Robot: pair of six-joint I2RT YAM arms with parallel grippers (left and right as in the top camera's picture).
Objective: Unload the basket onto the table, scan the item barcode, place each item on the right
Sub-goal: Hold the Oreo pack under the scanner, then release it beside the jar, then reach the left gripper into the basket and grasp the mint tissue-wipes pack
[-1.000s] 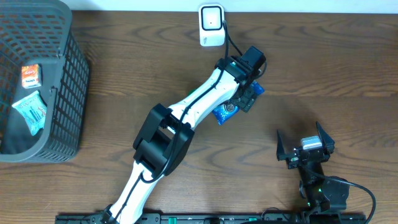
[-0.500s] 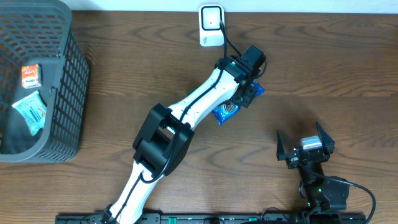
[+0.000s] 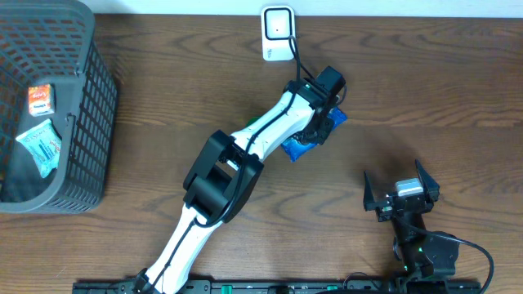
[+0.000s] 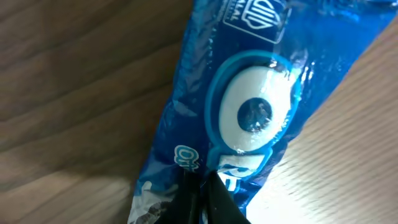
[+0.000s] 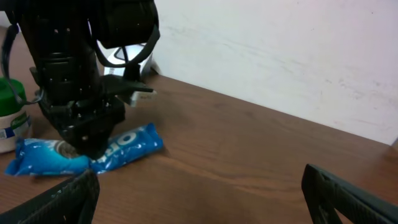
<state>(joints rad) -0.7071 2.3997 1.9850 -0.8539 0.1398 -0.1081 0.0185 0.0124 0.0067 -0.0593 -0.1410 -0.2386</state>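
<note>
Left gripper (image 4: 199,193) has closed since a second ago, pinching the blue packet (image 4: 249,118) beneath it; advise a level lift toward the white scanner (image 3: 278,33) beyond

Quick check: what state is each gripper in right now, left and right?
Left gripper: jaws closed on the blue snack packet.
Right gripper: jaws open, holding nothing.

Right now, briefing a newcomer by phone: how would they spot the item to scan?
Find the white scanner at the far edge of the table. Nearer the robot, the left gripper pinches a glossy blue packet, the only one outside the basket.
</note>
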